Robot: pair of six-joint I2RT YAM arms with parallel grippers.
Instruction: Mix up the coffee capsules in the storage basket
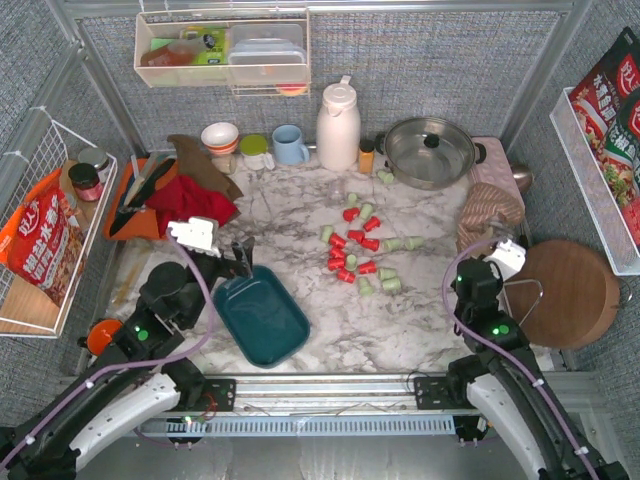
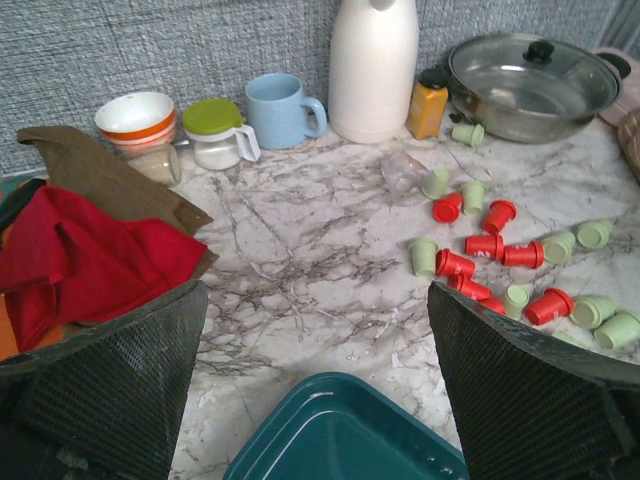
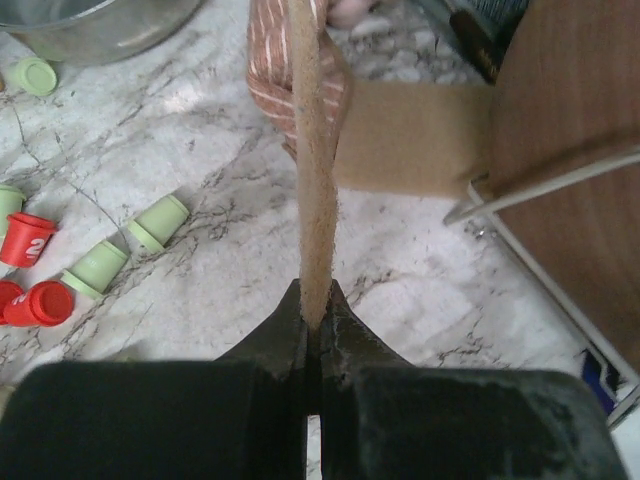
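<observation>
Capsules [image 1: 362, 245] lie scattered near basket [image 1: 262, 315]; right tool [image 3: 313, 322] pinches tan board.

Top camera stares down from above the near edge at the whole marble table [image 1: 290, 200]. Left wrist raised, facing the back wall [image 2: 150, 40]; right wrist closer. All share the coffee capsules [image 1: 338, 241]
</observation>
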